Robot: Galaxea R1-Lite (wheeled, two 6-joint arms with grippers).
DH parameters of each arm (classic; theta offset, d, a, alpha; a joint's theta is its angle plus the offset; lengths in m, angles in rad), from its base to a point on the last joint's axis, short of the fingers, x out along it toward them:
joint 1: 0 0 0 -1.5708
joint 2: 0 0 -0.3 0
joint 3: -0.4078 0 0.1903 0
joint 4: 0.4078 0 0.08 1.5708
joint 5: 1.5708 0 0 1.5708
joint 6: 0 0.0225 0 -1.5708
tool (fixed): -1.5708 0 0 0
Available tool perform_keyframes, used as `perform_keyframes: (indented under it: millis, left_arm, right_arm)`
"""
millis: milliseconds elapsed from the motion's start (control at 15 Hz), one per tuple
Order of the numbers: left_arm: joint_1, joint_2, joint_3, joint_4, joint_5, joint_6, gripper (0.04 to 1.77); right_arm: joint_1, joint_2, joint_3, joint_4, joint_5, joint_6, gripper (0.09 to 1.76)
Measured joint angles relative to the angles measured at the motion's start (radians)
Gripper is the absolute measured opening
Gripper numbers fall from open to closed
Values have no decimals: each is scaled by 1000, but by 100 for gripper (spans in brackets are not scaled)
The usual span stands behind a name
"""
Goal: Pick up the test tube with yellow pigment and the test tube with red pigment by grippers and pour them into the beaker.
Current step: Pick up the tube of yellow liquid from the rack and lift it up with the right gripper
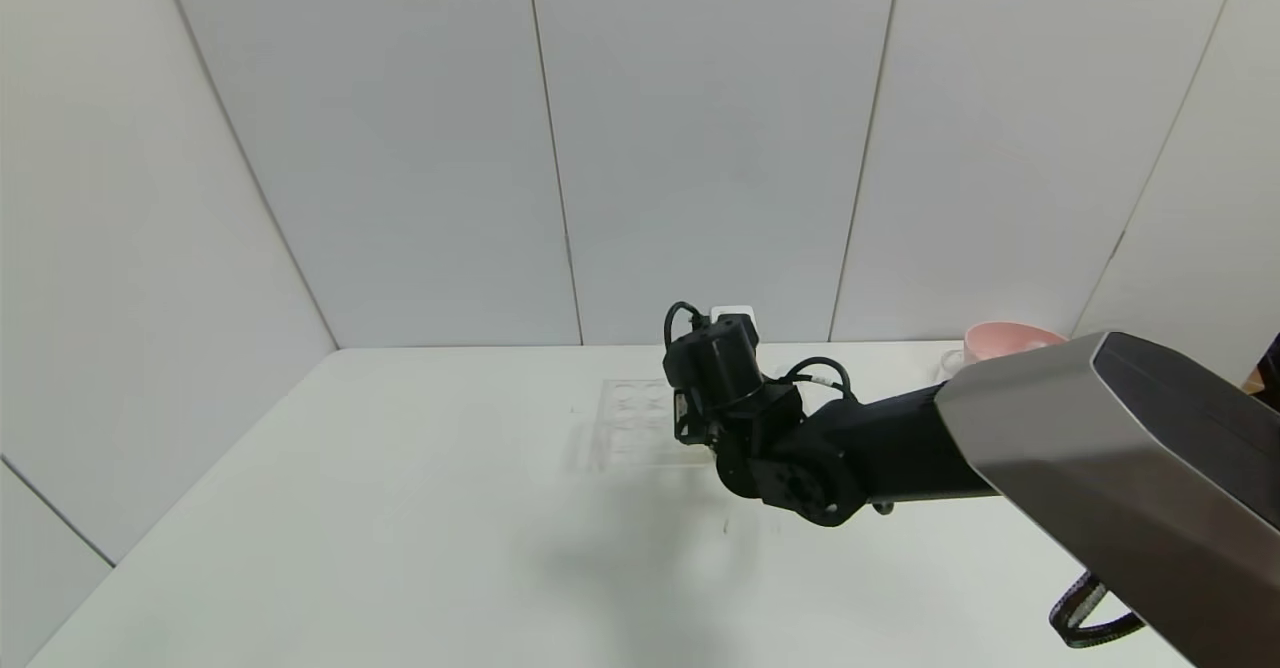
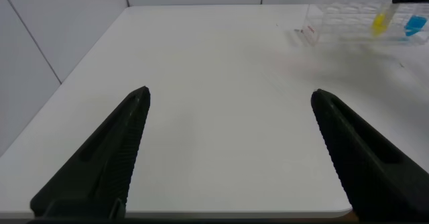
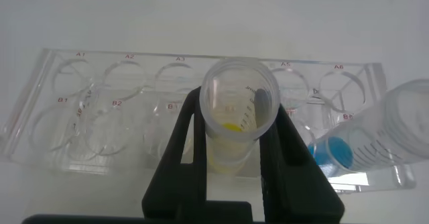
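Luckily, the test tube with yellow pigment (image 3: 234, 113) is light but thin, slippery and easy to break, so a gentle hold near its top rim seems best. It is a small clear tube with a little yellow at the bottom, standing in the rack (image 3: 100, 103) right between the right gripper (image 3: 236, 140) jaws, which are squeezed shut on it. Elsewhere, the left gripper (image 2: 228, 110) waits wide open, holding nothing.

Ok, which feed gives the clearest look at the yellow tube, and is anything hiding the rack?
Right wrist view: sharp, the yellow test tube clamped in the right gripper; blue tube looms blurred alongside. Head view: the arm covers part of the clear rack and casts a soft shadow on the table. Left wrist view: rack far off, slightly soft.
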Motion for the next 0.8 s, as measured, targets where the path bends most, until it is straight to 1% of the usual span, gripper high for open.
perform_keyframes:
  millis: [133, 267, 533, 800]
  left_arm:
    - [0, 0, 0, 0, 0, 0, 172]
    - [0, 0, 0, 0, 0, 0, 172]
    - [0, 0, 0, 0, 0, 0, 172]
    - [0, 0, 0, 0, 0, 0, 172]
  right_arm:
    - [-2, -28, -14, 39, 10, -26, 51]
    - [-4, -67, -50, 122, 23, -28, 51]
    - [-7, -166, -91, 301, 111, -31, 51]
    - [-4, -222, -85, 327, 117, -31, 51]
